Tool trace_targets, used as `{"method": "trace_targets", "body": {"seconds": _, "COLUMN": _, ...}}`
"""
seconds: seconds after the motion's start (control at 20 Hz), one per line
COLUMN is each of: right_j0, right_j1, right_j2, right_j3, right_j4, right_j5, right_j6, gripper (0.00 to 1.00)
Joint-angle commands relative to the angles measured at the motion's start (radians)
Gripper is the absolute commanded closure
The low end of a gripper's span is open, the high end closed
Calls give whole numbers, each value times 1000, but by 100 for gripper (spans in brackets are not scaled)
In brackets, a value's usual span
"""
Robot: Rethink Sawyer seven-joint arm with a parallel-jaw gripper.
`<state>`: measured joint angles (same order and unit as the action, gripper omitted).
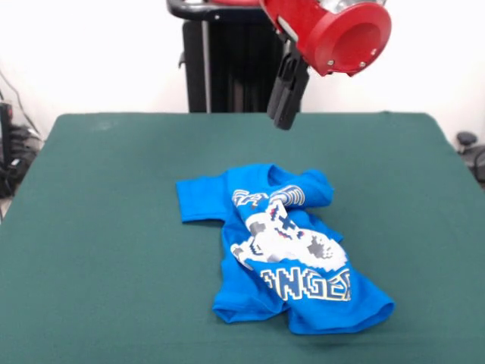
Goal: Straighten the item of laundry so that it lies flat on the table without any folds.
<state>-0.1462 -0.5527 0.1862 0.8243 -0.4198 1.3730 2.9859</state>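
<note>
Shirt (288, 254) lies rumpled on the table (98, 227); gripper (286, 117) hangs well above it, apparently clenched, holding nothing.

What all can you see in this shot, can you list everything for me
T-shirt: one, bright blue with white-grey print and white lettering, rumpled and folded over itself on the table, right of centre.
Table: one, dark green cloth cover, fills most of the view.
Wall: white, behind the table.
Dark equipment and cables: at the left edge beside the table.
Dark objects: at the right edge, too cut off to identify.
Pedestal: one, black, behind the table's far edge.
Arm: one, red, at the top.
Hand: one, black, hanging above the table, clear of the shirt.
</note>
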Motion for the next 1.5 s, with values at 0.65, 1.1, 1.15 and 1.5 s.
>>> {"method": "trace_targets", "body": {"seconds": 0.65, "right_j0": 85, "right_j1": 147, "right_j2": 55, "right_j3": -8, "right_j4": -83, "right_j5": 87, "right_j6": -151, "gripper": 100}}
{"method": "trace_targets", "body": {"seconds": 1.1, "right_j0": 86, "right_j1": 156, "right_j2": 60, "right_j3": 63, "right_j4": -23, "right_j5": -4, "right_j6": -111, "gripper": 100}}
{"method": "trace_targets", "body": {"seconds": 1.15, "right_j0": 82, "right_j1": 162, "right_j2": 62, "right_j3": 68, "right_j4": -15, "right_j5": -16, "right_j6": -112, "gripper": 100}}
{"method": "trace_targets", "body": {"seconds": 1.5, "right_j0": 89, "right_j1": 197, "right_j2": 62, "right_j3": 87, "right_j4": 12, "right_j5": -69, "right_j6": -129, "gripper": 0}}
